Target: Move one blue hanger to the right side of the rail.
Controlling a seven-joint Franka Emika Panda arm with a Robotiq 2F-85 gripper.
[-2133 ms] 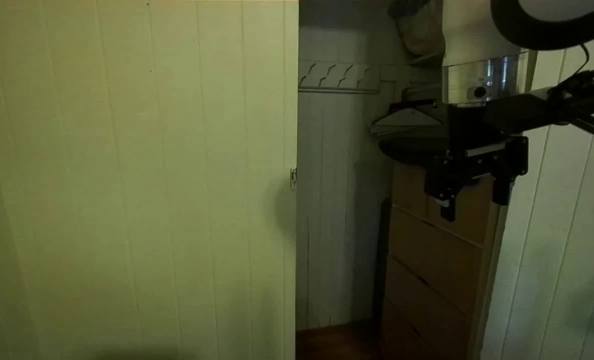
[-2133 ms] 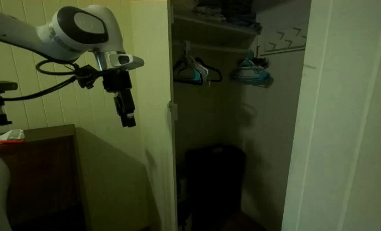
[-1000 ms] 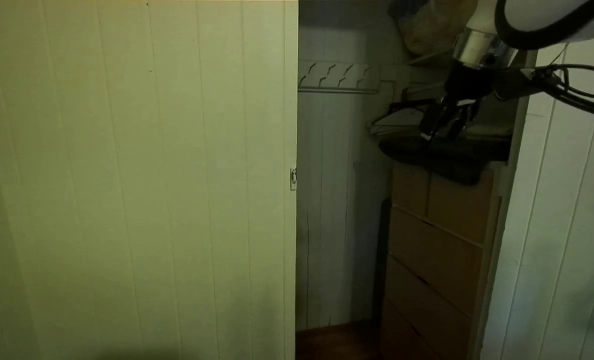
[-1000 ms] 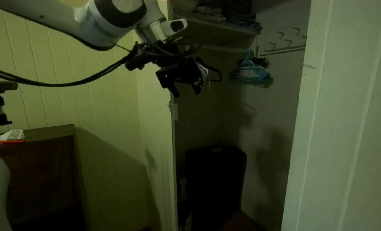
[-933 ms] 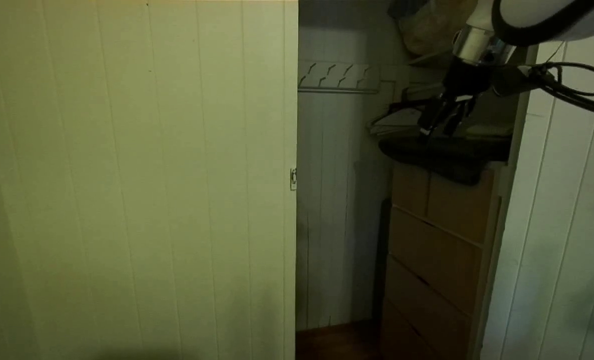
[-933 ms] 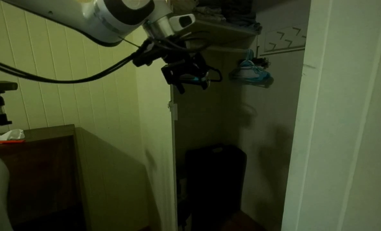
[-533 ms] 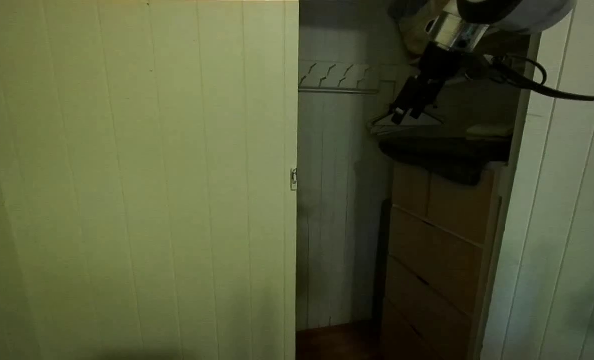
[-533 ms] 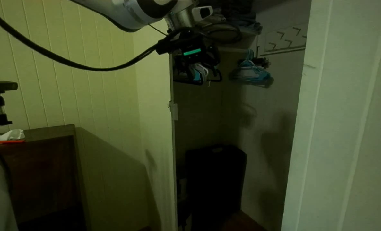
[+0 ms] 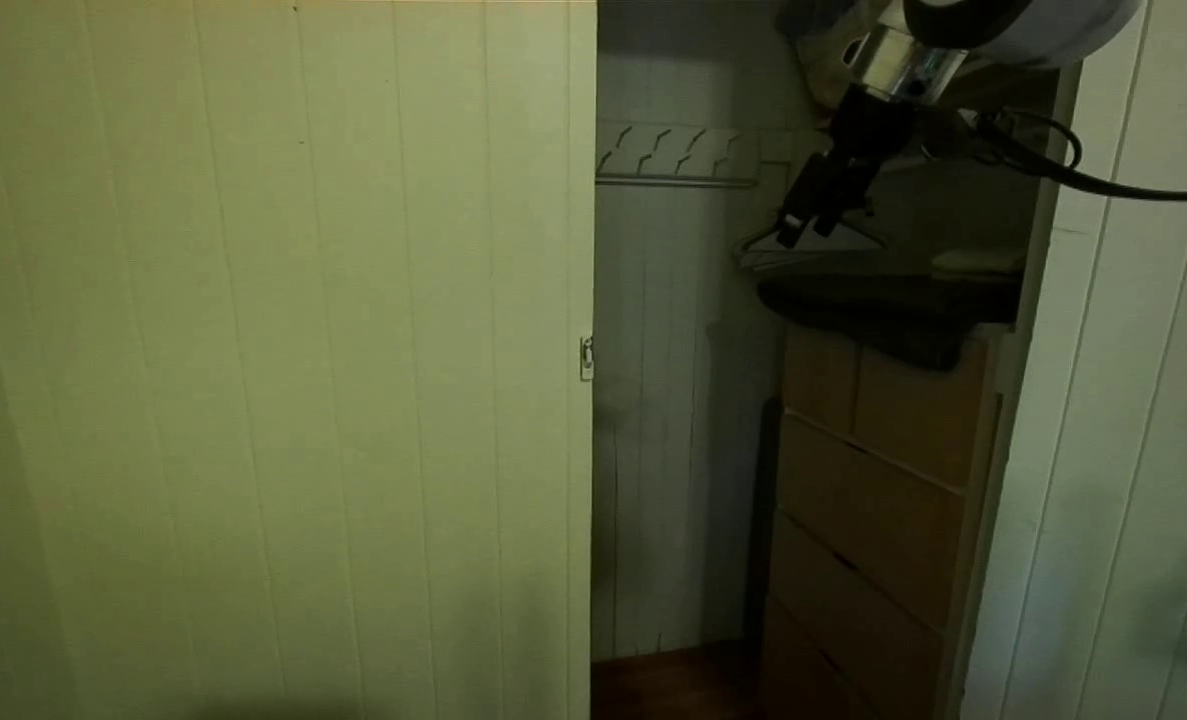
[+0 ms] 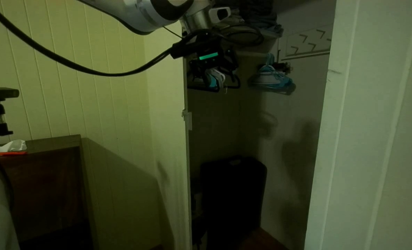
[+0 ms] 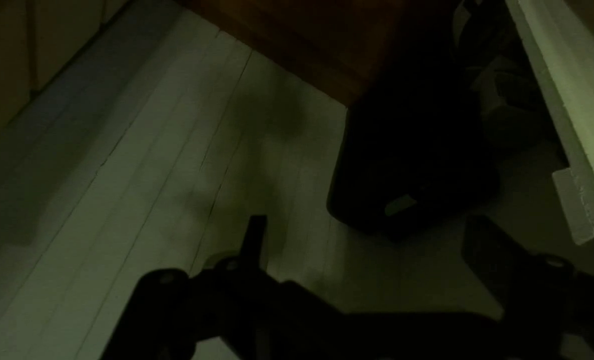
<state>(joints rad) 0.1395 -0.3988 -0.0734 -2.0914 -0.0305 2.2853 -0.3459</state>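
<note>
In an exterior view the pale rail (image 10: 252,54) runs across the closet under the shelf. Several blue hangers (image 10: 271,81) hang bunched at its right end. A blue piece (image 10: 212,82) shows among white and black hangers at the left, partly hidden by my gripper (image 10: 219,79). In an exterior view my gripper (image 9: 806,234) points down and left in front of a thin pale hanger (image 9: 761,258); its colour is hard to tell. In the wrist view my gripper (image 11: 367,222) is wide open, with nothing between its fingers (image 11: 253,242). No hanger shows there.
A shelf with folded cloth (image 10: 259,19) is close above the gripper. The door edge (image 10: 187,146) stands left of it. A black case (image 10: 233,194) stands below. A drawer chest (image 9: 868,480) bears a dark cloth item (image 9: 873,310). Wall hooks (image 10: 310,46) are at the right.
The arm has reached from outside into the closet, up to the left hanger bunch, and the gripper has tilted. Over the last half second it has barely moved. The hangers look unmoved.
</note>
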